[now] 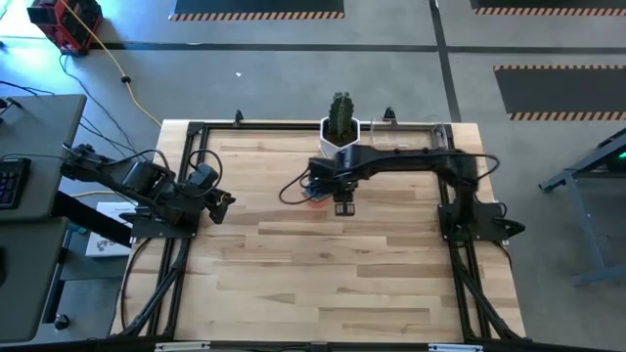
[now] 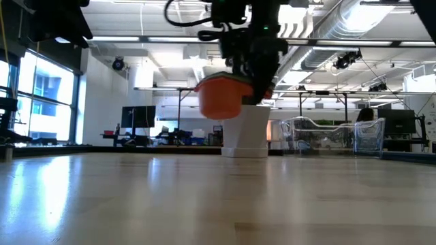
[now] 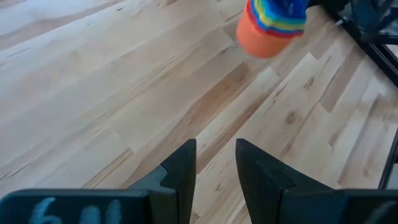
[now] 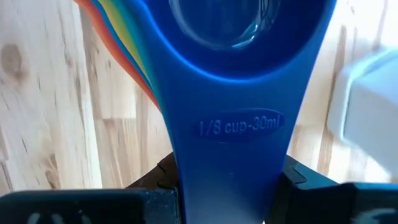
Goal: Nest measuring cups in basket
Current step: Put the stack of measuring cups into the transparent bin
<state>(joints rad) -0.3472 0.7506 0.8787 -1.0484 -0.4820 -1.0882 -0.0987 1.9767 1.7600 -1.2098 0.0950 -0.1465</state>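
High view: right gripper (image 1: 343, 207) is held over the table's middle, toward the back, just in front of the white pot (image 1: 339, 135) with the cactus (image 1: 340, 112). A nested stack of cups (image 1: 316, 195) is pinched by it; only a blue and an orange-red patch are seen here, beside the wrist.

Right wrist view: the fingers (image 4: 155, 177) are clamped on the stack's flat handles, the blue one (image 4: 230, 155) on top, orange, yellow and green edges fanned out beneath. The table (image 4: 43, 112) is seen below, and a white corner of the pot (image 4: 367, 106) at one side.

Low view: the stack (image 2: 221, 97) is carried clear off the wood, orange-red outermost, with open air under it. The pot (image 2: 246, 129) is directly behind it from this angle; whether the two touch cannot be told. The clear basket (image 2: 332, 135) is seen at the back right, well apart from the stack.

In the high view the basket (image 1: 411, 137) is only a faint outline at the back edge, just right of the pot.

Left gripper (image 1: 223, 201) is parked at the left edge, raised well above the table, near the frame rail (image 1: 186, 156). Left wrist view: its fingers (image 3: 181, 171) are slightly spread, nothing between them; the stack (image 3: 271, 26) is seen far ahead with rainbow rims.

The front half of the table (image 1: 323, 284) is bare wood.
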